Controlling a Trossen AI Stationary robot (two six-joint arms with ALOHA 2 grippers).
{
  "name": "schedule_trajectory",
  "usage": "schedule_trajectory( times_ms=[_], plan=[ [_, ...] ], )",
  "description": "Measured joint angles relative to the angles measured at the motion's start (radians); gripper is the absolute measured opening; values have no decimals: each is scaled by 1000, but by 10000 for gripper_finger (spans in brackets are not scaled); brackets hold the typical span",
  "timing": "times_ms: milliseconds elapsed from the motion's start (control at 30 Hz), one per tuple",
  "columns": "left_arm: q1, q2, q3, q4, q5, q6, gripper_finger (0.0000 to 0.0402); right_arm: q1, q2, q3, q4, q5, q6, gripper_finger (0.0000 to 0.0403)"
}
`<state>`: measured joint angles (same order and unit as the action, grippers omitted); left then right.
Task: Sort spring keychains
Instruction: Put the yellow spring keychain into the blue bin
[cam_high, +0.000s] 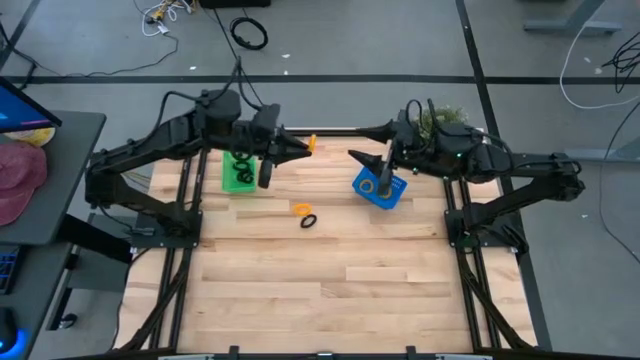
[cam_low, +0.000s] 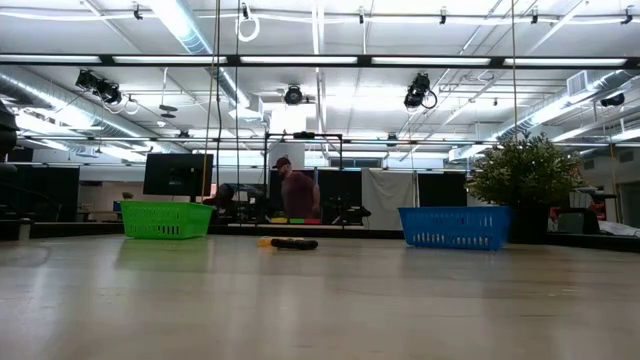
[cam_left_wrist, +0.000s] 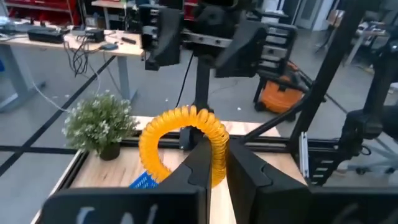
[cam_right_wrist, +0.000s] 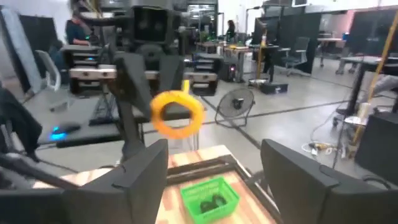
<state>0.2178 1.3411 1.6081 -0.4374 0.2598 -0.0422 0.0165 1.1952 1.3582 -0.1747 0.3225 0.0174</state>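
While the left gripper (cam_left_wrist: 214, 163) hangs in the air above the far part of the table, its two dark fingers (cam_left_wrist: 193, 168) are pinched nearly together on an orange spring keychain (cam_left_wrist: 183, 140), whose coiled loop arches up and out past the fingertips. In the right wrist view the same orange loop (cam_right_wrist: 178, 112) shows dangling from the tip of the left arm, well ahead of the right arm's own fingers.

The right gripper (cam_right_wrist: 214, 171) faces it from the other side, fingers (cam_right_wrist: 140, 171) spread wide with nothing between them; it hovers high above the blue basket (cam_high: 380, 187), which holds an orange coil.

Below and behind the left fingers sits the green basket (cam_high: 238, 172), with dark coiled keychains (cam_right_wrist: 213, 201) lying in it. Out on the bare wooden table (cam_high: 330, 280), nearer the front than either set of fingers and roughly between them, lie two more keychains side by side: an orange one (cam_high: 301, 209) and a black one (cam_high: 308, 220), touching or nearly so. A small potted plant (cam_left_wrist: 102, 124) stands at the far edge behind the right fingers. In the low view a person (cam_low: 296, 192) stands in the room beyond the table.
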Motion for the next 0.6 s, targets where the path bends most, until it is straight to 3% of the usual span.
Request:
schedule_trajectory(
  times_ms=[600],
  plan=[
    [-64, 61, -2, 287, -15, -30, 36, -26, 79, 0, 194, -69, -23, 276]
  ],
)
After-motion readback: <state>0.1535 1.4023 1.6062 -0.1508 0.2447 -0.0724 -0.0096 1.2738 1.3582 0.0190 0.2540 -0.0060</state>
